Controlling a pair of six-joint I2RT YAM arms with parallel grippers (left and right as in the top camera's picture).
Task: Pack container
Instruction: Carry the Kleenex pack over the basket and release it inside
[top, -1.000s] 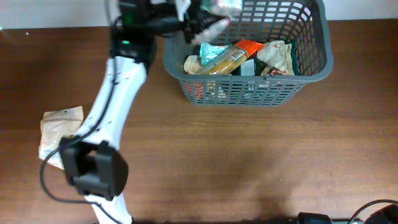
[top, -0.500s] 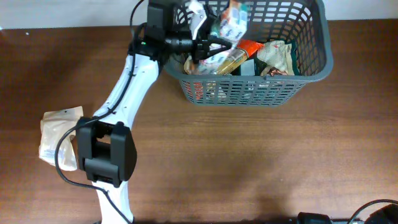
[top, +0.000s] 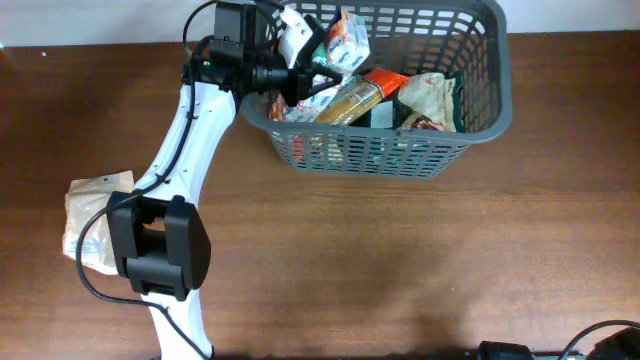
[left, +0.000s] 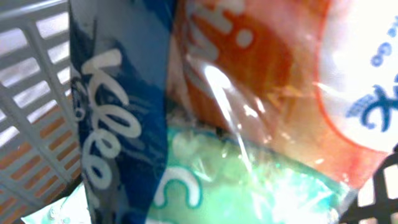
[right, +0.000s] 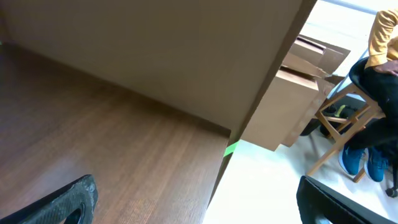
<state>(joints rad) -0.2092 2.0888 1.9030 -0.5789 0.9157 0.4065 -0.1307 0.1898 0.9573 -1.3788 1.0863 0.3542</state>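
A packet (left: 249, 81) fills my left wrist view, blurred and cropped (lettering half readable). From overhead, my left gripper (top: 312, 68) is closed on a packet. My right fingers (right: 74, 196), spread wide, are cut by the lower edge.

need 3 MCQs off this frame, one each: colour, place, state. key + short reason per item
1. The container is: A red; B dark grey; C white.
2. The tan packet lies: A inside the container; B on its rim; C on the table, outside it.
3. The container is: A upright, packets in it; B empty; C tipped over.
Key: 1 B, grey lattice walls; 2 C, flat on wood at far left; 3 A, opening up, packets inside.
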